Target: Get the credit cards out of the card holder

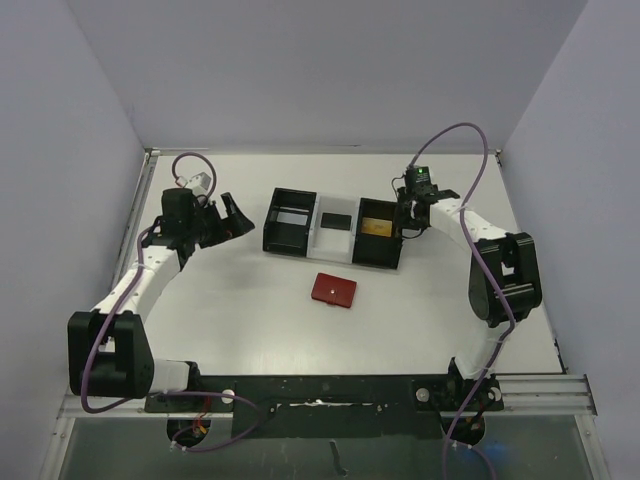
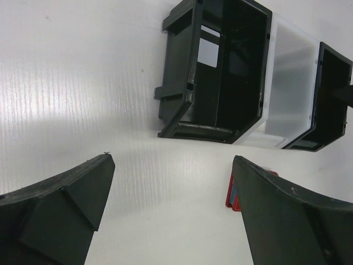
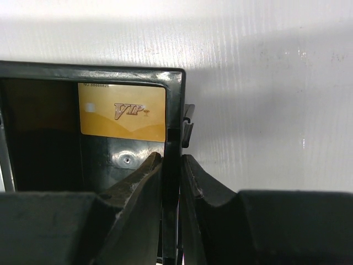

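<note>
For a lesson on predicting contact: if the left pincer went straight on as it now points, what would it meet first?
Most likely the tray's left black bin: the open left pincer faces its near wall. Depth is hard to judge.

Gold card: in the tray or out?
In. The gold card sits inside the tray's right black compartment, enclosed by its walls in the top and right wrist views.

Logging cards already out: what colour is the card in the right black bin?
The card is gold with VIP lettering; the right wrist view shows it best.
</note>
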Robot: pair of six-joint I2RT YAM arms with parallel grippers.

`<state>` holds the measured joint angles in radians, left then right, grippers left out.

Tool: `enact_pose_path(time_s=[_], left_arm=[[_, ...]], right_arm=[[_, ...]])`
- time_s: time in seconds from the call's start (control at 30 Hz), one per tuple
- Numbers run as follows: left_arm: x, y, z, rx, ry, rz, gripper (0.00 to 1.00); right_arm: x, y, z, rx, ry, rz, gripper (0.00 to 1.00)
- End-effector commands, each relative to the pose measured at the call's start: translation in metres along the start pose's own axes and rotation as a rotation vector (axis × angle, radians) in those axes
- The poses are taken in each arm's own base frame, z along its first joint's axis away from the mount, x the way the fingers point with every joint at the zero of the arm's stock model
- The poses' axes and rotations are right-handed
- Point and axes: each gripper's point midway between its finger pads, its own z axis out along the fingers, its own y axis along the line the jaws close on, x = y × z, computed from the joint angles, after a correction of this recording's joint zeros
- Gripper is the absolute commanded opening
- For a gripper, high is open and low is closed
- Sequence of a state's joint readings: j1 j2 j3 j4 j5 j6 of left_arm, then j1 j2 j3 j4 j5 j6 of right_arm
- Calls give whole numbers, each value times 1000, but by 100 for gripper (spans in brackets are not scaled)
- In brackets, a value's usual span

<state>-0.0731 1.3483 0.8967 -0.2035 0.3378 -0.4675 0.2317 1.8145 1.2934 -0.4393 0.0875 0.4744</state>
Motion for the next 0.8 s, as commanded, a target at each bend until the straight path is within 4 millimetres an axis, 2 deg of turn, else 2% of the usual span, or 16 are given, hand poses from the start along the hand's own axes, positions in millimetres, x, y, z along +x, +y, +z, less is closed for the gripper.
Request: enact_pose_path(time_s=[0.0,0.23,0.33,0.4,0.53,0.6,0.7,0.77], left_arm=[[-16,-13,2,51,-55,31,89],[-15,-11,2,45,-53,36,88],[-14,-11,2,45,-54,33,88],[-13,-10,2,45,-58,31,88],[-15,-12,0,48,-66,34,88],[-18,-12,-2,46,-76,40,88],[-21,-15,-5,53,-90,42,88],[-23,-18,-9,61,-106,45,89]], right_arm=[[-37,11,-12,-39,-112,-81,18],[-41,18,-8,-86,-98,-212,17],[-42,12,-5,-69,-68,-202,17],[-40,15,-5,-87,-62,-197,19],[-43,19,-12,-102,-66,-187,28],[-48,18,-18,-98,-83,-179,36],[-57,16,-31,-82,-110,-183,48],[-63,15,-43,-77,-134,-191,53]])
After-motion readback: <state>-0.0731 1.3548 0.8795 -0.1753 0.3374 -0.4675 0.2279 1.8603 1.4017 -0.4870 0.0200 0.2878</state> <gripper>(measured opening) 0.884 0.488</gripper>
